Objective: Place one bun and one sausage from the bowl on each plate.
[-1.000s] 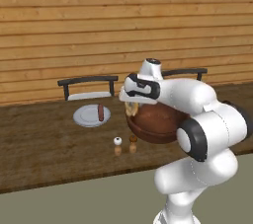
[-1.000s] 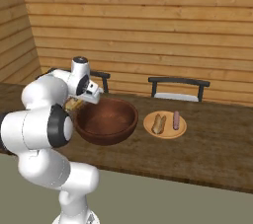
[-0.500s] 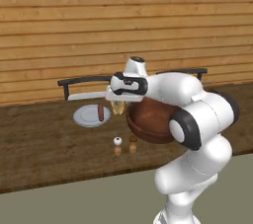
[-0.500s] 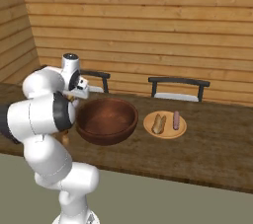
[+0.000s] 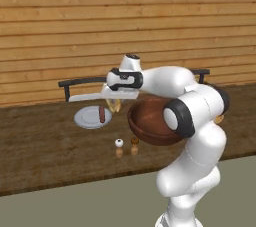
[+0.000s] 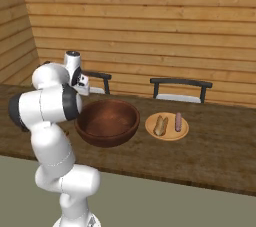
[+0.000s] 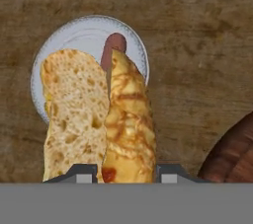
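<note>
The hand (image 7: 126,171) pinches one bun (image 7: 99,119) above a plate (image 7: 74,35) holding one sausage (image 7: 111,50); a second plate (image 6: 167,126) carries one of each.

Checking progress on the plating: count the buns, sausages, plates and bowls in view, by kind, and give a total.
bun: 2
sausage: 2
plate: 2
bowl: 1
Total: 7
</note>
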### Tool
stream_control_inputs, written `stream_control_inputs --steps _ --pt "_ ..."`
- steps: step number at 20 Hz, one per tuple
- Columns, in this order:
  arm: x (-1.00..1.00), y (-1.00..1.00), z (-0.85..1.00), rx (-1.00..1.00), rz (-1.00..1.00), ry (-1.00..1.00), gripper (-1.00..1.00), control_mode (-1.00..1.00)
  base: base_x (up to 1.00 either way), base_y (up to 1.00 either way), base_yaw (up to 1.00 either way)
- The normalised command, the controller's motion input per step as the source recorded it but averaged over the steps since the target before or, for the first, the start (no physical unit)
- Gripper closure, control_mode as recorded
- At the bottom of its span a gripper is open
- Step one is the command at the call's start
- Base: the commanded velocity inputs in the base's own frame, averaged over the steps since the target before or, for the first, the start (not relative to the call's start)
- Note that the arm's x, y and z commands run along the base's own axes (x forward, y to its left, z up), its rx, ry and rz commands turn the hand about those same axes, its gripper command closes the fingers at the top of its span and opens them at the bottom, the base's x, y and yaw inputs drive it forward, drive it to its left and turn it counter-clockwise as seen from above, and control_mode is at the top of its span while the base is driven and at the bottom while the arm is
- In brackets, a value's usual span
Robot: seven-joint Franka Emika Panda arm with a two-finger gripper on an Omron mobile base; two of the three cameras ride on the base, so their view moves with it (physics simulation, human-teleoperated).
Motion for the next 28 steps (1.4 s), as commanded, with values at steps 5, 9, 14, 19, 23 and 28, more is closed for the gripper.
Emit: stream_control_inputs --steps 5,9,14,19,23,28 --pt "0.29 0.35 -0.11 -0.01 0.05 0.04 1.00 -1.00 0.00 0.00 0.00" --pt "0.00 0.43 -0.22 -0.02 0.01 0.09 1.00 -1.00 0.00 0.00 0.00" --pt "0.00 0.29 -0.04 0.00 0.02 0.08 1.00 -1.00 0.00 0.00 0.00" --pt "0.00 0.30 0.00 0.00 0.02 0.09 1.00 -1.00 0.00 0.00 0.00" --pt "0.00 0.27 0.00 0.00 0.03 0.08 1.00 -1.00 0.00 0.00 0.00" --pt "0.07 0.22 -0.08 0.00 0.02 0.02 1.00 -1.00 0.00 0.00 0.00"
